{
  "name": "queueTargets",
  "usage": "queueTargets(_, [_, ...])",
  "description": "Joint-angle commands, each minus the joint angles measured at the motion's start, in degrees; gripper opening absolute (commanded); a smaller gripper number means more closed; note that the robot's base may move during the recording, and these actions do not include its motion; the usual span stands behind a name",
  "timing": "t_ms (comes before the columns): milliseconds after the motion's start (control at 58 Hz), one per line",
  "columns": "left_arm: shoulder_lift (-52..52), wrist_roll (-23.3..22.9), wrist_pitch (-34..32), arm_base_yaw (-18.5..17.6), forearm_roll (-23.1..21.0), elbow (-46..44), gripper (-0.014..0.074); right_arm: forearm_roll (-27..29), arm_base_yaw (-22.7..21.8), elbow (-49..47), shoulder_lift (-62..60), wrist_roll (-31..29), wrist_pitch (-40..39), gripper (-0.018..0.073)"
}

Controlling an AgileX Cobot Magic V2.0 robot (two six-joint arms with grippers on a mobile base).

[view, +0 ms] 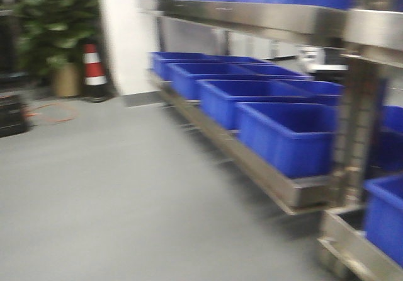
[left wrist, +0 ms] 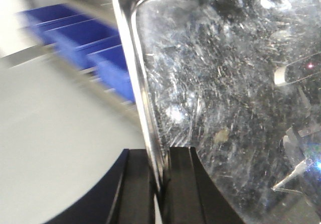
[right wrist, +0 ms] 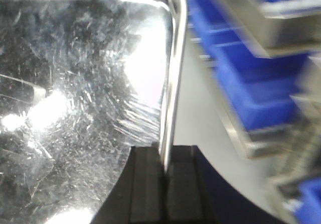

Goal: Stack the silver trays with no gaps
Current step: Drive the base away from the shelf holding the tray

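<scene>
Pinching tray (left wrist: 225, 98) rim at 6 o'clock in each wrist view with left claw (left wrist: 159, 159) and right claw (right wrist: 164, 156), both clamped tight on it, bins (view: 289, 136) at 3 o'clock in the front view.

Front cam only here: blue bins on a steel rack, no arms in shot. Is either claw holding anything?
Observer: Yes. The left claw is shut on the side rim of a silver tray.
Operator: Right one?
Observer: The right claw is shut on a silver tray rim too. Same tray or not, can't tell.
Operator: Anything in it?
Observer: No. The visible bottom is bare, just scratched.
</scene>
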Motion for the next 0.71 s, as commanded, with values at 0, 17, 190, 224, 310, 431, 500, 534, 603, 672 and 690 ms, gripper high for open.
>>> queueTargets(0, [-0.88, 1.34, -2.42, -0.45, 0.16, -0.48, -0.0007, 0.98, 0.18, -0.78, -0.70, -0.98, -3.56, -0.0078])
queueTargets(17, [-0.88, 1.34, -2.42, -0.45, 0.16, -0.48, -0.0007, 0.98, 0.18, -0.78, -0.70, -0.98, -3.56, -0.0078])
queueTargets(190, [-0.88, 1.34, -2.42, -0.45, 0.16, -0.48, -0.0007, 0.98, 0.18, -0.78, -0.70, -0.98, -3.56, -0.0078])
queueTargets(224, [-0.88, 1.34, -2.42, -0.45, 0.16, -0.48, -0.0007, 0.98, 0.18, -0.78, -0.70, -0.98, -3.56, -0.0078])
queueTargets(310, [-0.88, 1.34, -2.42, -0.45, 0.16, -0.48, -0.0007, 0.98, 0.18, -0.78, -0.70, -0.98, -3.56, -0.0078])
queueTargets(431, [-0.88, 1.34, -2.42, -0.45, 0.16, -0.48, -0.0007, 0.98, 0.18, -0.78, -0.70, -0.98, -3.56, -0.0078])
queueTargets(500, [-0.88, 1.34, -2.42, -0.45, 0.16, -0.48, -0.0007, 0.98, 0.18, -0.78, -0.70, -0.98, -3.56, -0.0078])
queueTargets(534, [-0.88, 1.34, -2.42, -0.45, 0.16, -0.48, -0.0007, 0.98, 0.18, -0.78, -0.70, -0.98, -3.56, -0.0078])
queueTargets(603, [-0.88, 1.34, -2.42, -0.45, 0.16, -0.48, -0.0007, 0.98, 0.18, -0.78, -0.70, -0.98, -3.56, -0.0078])
queueTargets(672, [-0.88, 1.34, -2.42, -0.45, 0.16, -0.48, -0.0007, 0.98, 0.18, -0.78, -0.70, -0.98, -3.56, -0.0078])
queueTargets(690, [-0.88, 1.34, -2.42, -0.45, 0.16, -0.48, -0.0007, 0.98, 0.18, -0.78, -0.70, -0.98, -3.56, -0.0078])
